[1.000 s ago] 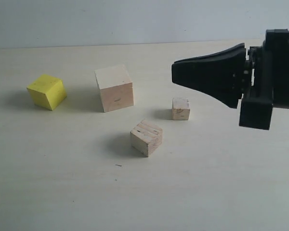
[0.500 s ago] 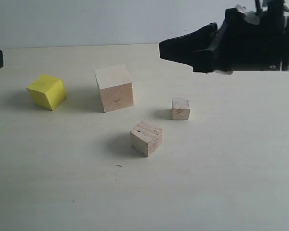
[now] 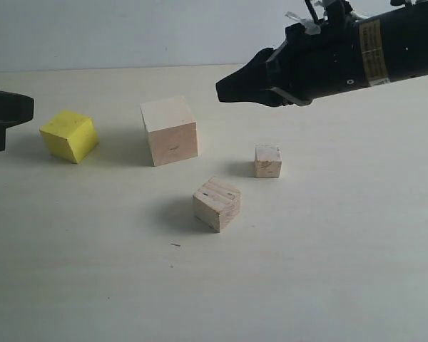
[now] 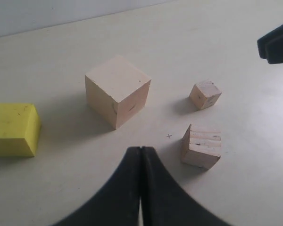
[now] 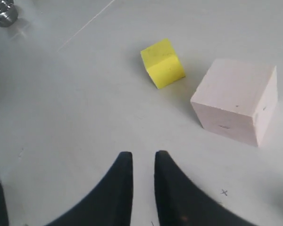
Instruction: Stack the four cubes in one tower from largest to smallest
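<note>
The four cubes each stood alone on the pale table (image 3: 328,271), none touching another. In the exterior view the bright yellow cube (image 3: 70,135) sat farthest left, and the large pale wooden cube (image 3: 170,130) stood to its right with a clear gap between them. The small pale wooden cube (image 3: 267,161) lay further right. The medium grain-lined wooden cube (image 3: 217,204) rested nearer the camera, turned corner-on, below the gap between the large and small ones. The right gripper (image 3: 225,89) hung in the air above the table, reaching in from the right, its tip pointing left above the space between the large and small cubes. In its wrist view its fingers (image 5: 123,165) stood a narrow slit apart, with only bare table showing through. The left gripper (image 4: 141,157) entered at the left edge of the exterior view, near the yellow cube. Its fingers were pressed together along their length, with nothing between them.
</note>
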